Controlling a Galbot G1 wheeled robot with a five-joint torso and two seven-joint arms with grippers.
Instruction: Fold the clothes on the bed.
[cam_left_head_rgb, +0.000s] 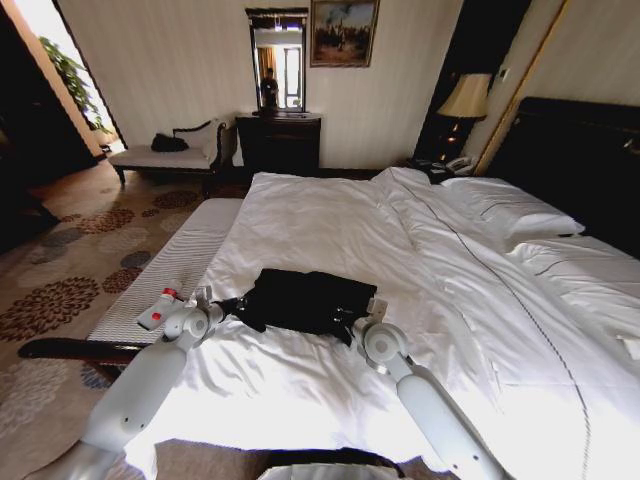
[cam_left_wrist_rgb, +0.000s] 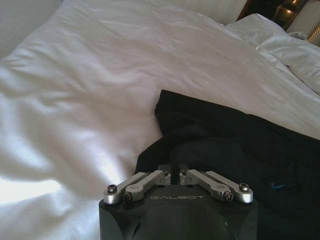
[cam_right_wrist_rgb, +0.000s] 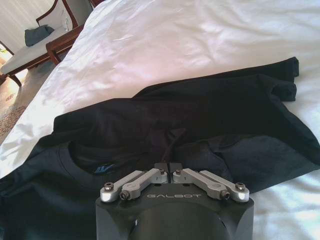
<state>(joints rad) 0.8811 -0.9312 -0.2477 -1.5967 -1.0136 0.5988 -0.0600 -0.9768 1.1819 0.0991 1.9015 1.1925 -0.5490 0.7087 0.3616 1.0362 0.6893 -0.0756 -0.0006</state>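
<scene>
Clothes (cam_left_head_rgb: 305, 298) lie bunched on the bed (cam_left_head_rgb: 330, 225), lettering hidden, left hand (cam_left_wrist_rgb: 175, 175) and right hand (cam_right_wrist_rgb: 169, 169) each pinching black fabric.

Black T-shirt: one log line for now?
black T-shirt bunched on bed | left gripper shut on it | right gripper shut on it

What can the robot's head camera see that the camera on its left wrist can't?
Only the head view takes in the room: the small white-and-red bottle on the striped bench, the cream chaise lounge, the dark dresser and the right gripper at the shirt's other side. Only the left wrist view shows the left gripper up close, fingers pinched together on the black T-shirt. Both show the shirt and the white bed.
</scene>
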